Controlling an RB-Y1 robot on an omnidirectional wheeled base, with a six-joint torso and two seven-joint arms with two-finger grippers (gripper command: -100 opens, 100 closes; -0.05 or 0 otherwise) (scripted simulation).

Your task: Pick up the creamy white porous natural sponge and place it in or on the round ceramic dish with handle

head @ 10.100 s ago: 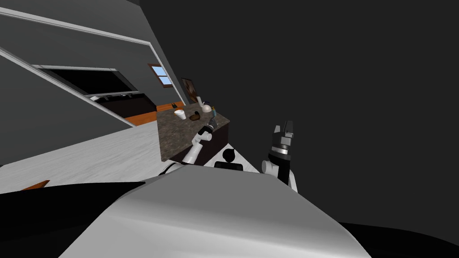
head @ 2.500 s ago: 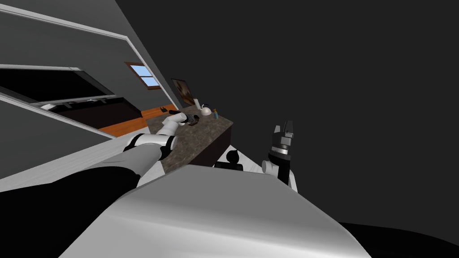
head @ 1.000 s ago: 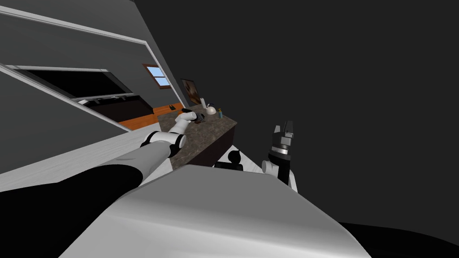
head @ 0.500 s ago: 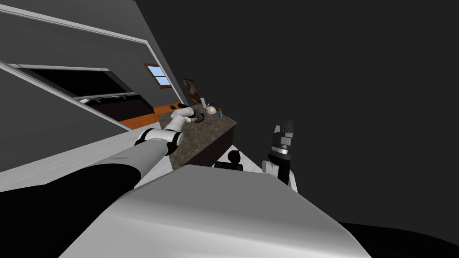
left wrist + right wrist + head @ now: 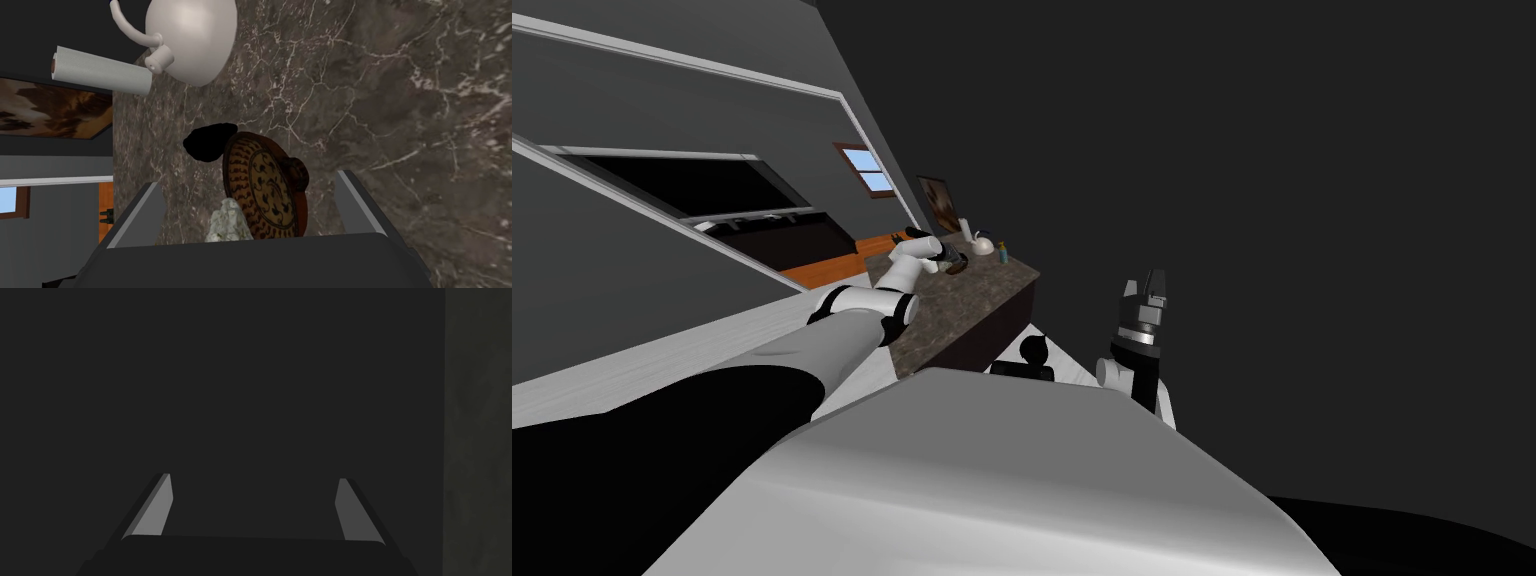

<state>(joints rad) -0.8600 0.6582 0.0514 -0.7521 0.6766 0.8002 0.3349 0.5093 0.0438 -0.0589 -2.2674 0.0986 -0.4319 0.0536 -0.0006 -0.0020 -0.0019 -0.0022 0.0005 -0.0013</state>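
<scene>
On my right, close in: right jaws open, empty, arm parked upright. Out over the tabletop (image 5: 400,100), left jaws are spread wide and grip nothing. A pale lumpy sponge (image 5: 229,227) lies loose between them, overlapping the near rim of the brown patterned dish (image 5: 262,192). Can't tell if it rests in the dish or hangs above it. Release looks done. Left to do: confirm the sponge is seated, back off. Beyond: white kettle (image 5: 192,35), paper roll (image 5: 100,75).
</scene>
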